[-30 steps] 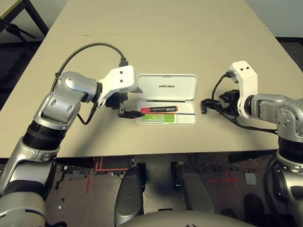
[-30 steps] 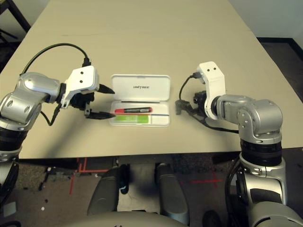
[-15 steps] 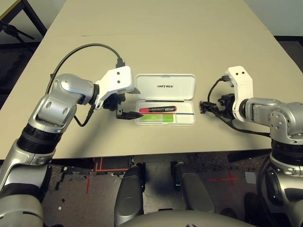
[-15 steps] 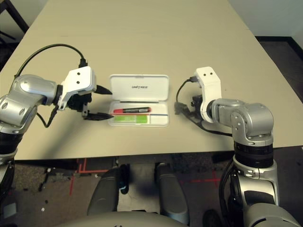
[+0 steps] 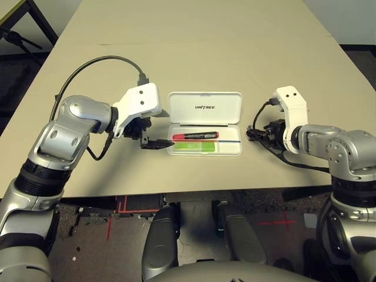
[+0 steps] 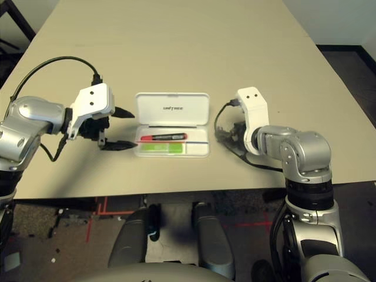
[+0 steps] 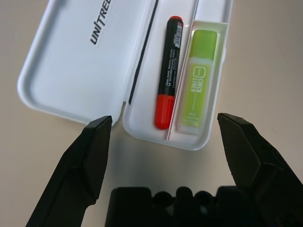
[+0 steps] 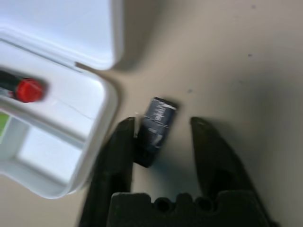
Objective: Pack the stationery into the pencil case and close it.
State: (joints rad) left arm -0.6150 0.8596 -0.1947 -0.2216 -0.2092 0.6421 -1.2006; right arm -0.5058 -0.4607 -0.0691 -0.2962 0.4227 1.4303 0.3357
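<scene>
The right gripper (image 8: 161, 132) has come down and in toward the pencil case (image 5: 204, 130) — its fingers, wide a second ago, now partly closed around the grey block (image 8: 156, 127), one finger touching it, which lies on the table at the case's 3 o'clock end. The left gripper (image 7: 165, 137) (at 9 o'clock) stays wide open, empty. The marker (image 5: 195, 136) and green stick (image 5: 195, 146) lie inside.
</scene>
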